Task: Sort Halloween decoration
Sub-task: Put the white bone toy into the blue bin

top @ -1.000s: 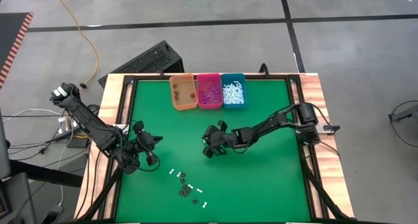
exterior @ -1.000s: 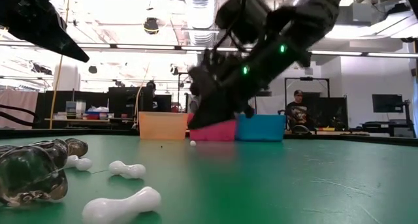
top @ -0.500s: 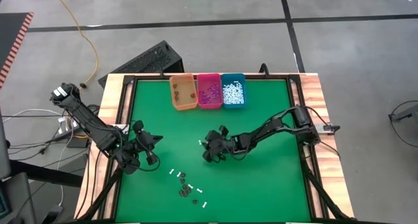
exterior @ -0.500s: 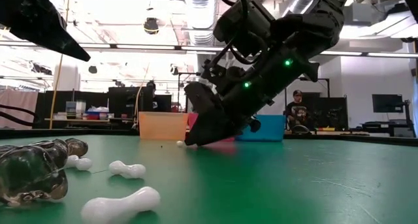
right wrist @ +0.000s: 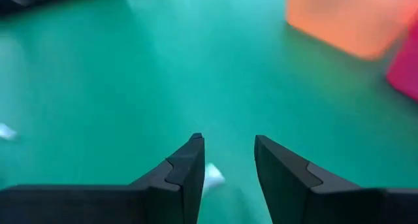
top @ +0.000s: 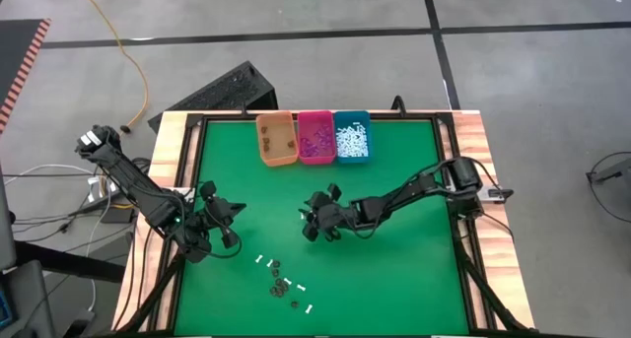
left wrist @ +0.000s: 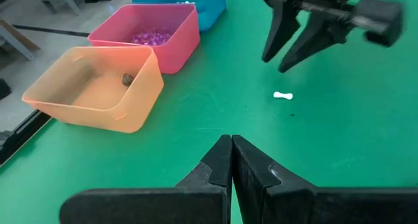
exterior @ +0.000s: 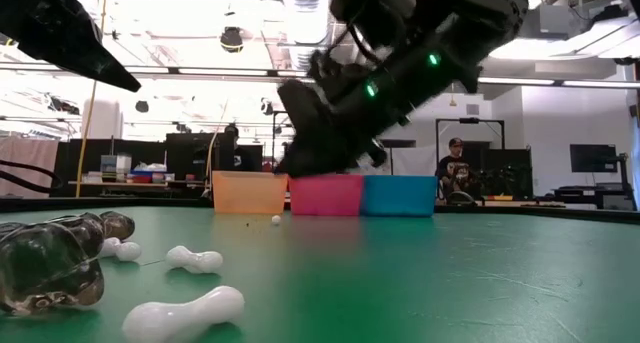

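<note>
A: High view first: where is the right pincer (top: 314, 220)?

B: Over the middle of the green surface (top: 394, 269), its fingers parted with nothing between them. A small white bone piece (top: 302, 216) lies on the mat just beside the tips, on the side toward the left arm.

A: Touching it?

B: No. In the low view the pincer (exterior: 300, 163) hangs above the mat while the bone (exterior: 276, 220) sits on it below. The right wrist view shows something white (right wrist: 212, 177) low between the fingers, probably that same piece, though it is blurred.

A: And the left pincer (top: 219, 228)?

B: Closed tight, empty, near the left edge. Its wrist view (left wrist: 230, 160) looks toward the orange bin (left wrist: 95, 87) and pink bin (left wrist: 151, 33).

A: The other decorations?

B: A scatter of white and dark pieces (top: 284, 282) lies near the front edge, well apart from both pincers.
</note>
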Robot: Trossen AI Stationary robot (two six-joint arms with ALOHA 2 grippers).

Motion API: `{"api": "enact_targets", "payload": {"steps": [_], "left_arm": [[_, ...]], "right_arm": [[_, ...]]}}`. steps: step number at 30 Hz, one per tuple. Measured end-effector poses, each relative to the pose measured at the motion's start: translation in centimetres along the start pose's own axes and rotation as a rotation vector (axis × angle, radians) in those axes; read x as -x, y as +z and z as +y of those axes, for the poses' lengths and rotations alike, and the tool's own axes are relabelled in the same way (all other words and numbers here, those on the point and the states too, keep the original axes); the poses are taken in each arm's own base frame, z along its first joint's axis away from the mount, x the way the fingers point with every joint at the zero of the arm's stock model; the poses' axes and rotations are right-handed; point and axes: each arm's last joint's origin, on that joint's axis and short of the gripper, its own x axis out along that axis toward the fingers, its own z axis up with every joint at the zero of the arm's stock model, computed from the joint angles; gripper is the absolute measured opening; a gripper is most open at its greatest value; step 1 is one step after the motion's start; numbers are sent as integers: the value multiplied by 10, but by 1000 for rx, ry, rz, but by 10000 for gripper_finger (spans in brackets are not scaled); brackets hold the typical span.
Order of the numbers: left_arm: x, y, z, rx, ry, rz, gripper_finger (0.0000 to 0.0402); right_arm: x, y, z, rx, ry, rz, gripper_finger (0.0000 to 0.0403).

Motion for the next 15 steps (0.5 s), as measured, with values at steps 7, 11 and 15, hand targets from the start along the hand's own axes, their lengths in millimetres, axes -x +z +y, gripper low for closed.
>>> {"api": "enact_targets", "payload": {"steps": [7,11,15], "left_arm": [[0,0,0,5,7,-8,0],[0,0,0,17,1,-5,0],[0,0,0,17,-2,-2,0]], "right_arm": [[-13,-1,12,7,-20,-12,164],[-18,1,18,-9,-25,-38,164],[-26,-13,20,-13,-40,0,164]]}}
